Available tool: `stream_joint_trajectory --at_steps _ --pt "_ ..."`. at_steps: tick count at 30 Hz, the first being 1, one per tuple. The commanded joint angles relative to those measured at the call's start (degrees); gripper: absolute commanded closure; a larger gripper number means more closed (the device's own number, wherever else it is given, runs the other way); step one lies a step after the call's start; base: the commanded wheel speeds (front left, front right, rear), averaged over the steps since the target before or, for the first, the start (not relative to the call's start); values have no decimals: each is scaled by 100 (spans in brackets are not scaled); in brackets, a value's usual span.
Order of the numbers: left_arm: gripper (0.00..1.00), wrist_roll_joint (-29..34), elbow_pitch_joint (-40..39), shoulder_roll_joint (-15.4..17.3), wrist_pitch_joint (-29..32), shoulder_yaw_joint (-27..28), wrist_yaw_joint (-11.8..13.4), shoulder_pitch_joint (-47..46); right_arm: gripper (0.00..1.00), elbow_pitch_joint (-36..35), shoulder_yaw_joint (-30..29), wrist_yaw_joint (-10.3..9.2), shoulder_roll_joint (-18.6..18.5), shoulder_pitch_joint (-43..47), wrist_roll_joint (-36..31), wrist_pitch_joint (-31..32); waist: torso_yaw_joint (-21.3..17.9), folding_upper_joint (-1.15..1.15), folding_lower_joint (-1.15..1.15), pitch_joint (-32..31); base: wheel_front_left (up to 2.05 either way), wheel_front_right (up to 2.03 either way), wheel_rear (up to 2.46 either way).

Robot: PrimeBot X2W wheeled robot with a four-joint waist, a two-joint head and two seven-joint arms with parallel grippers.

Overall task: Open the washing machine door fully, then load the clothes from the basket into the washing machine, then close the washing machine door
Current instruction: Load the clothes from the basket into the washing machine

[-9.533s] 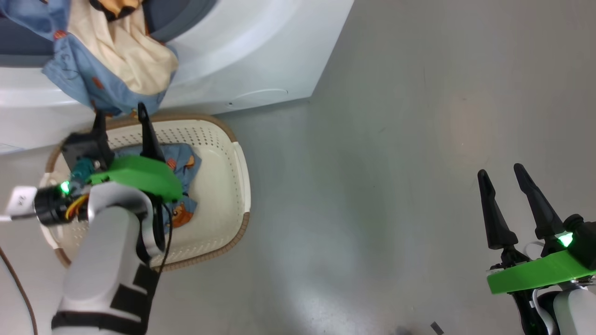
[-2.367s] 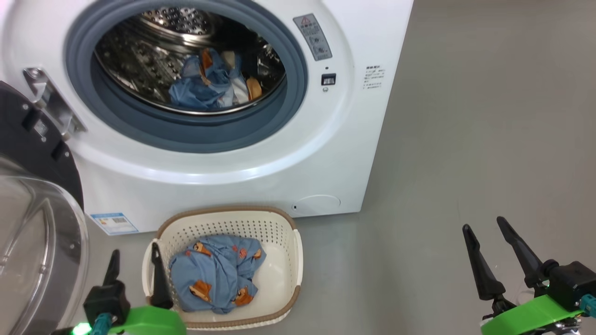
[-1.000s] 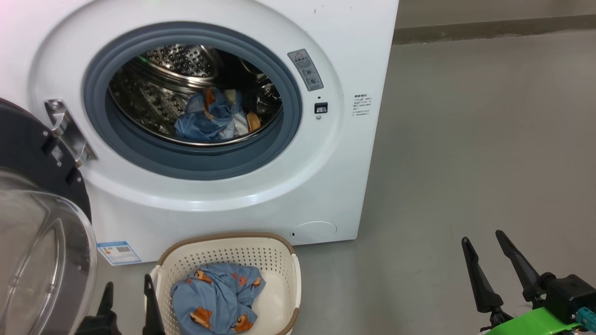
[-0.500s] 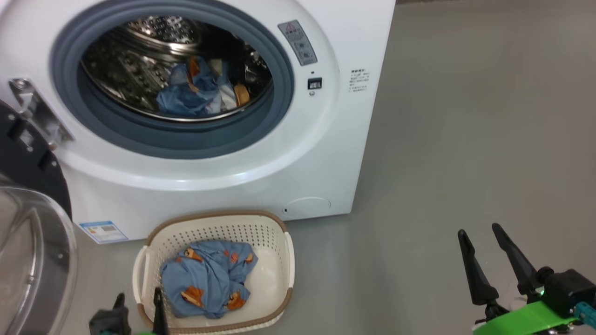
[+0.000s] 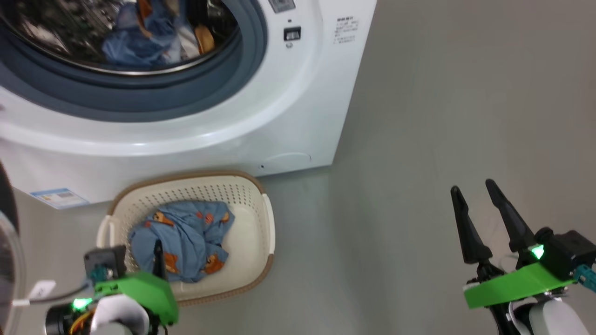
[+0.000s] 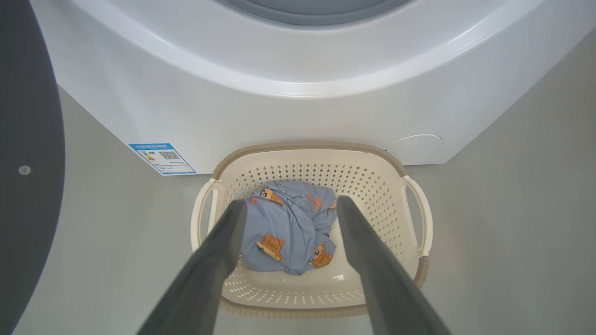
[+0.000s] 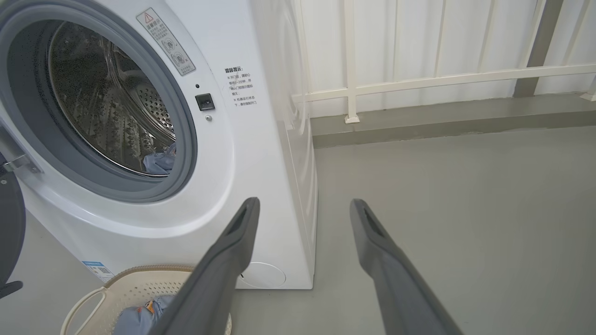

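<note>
While your wide-open, empty left gripper (image 6: 291,203) aims at the light-blue cartoon-print garment (image 6: 288,232) in the cream perforated plastic basket (image 6: 312,148), your right gripper (image 5: 471,185) gapes empty too.

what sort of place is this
Likely a laundry or utility area, perhaps a balcony: a white front-loading washing machine on a bare grey floor, a basket of clothes before it, and a white railing beyond.
</note>
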Motion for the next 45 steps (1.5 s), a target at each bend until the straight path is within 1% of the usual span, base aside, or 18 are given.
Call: stream_joint_trajectory --at_steps 1,4,9,14,18,24,29,36,45 --pt "0 -50 -83 134 8 197 3 -198 0 -145 133 9 -76 -148 78 -28 -227 0 0 421 0 0 0" --pt "0 -95 156 162 118 231 30 -567 0 -165 174 9 -121 -353 141 -28 -314 0 0 739 0 0 0" --pt "0 -184 778 216 281 296 65 -1102 0 -161 231 9 -190 -641 234 -28 -466 0 0 1178 0 0 0" --pt "0 -279 1376 238 258 376 124 -1597 0 -151 246 9 -256 -823 311 -28 -516 0 0 1541 0 0 0" --pt "0 -353 1844 276 223 413 100 -1996 0 -174 263 9 -302 -957 360 -28 -537 0 0 1818 0 0 0" --pt "0 -509 2536 332 341 522 145 -2612 0 -217 301 9 -386 -1172 424 -28 -591 0 0 2245 0 0 0" --pt "0 -509 2957 450 104 534 170 -3099 0 -238 308 9 -446 -1327 466 -28 -685 0 0 2608 0 0 0" --pt "0 -700 3593 553 -60 704 225 -3562 0 -219 256 9 -481 -1375 527 -28 -773 0 0 2970 0 0 0" --pt "0 -822 4042 662 -291 769 196 -3995 0 -255 249 9 -522 -1462 580 -28 -839 0 0 3324 0 0 0"
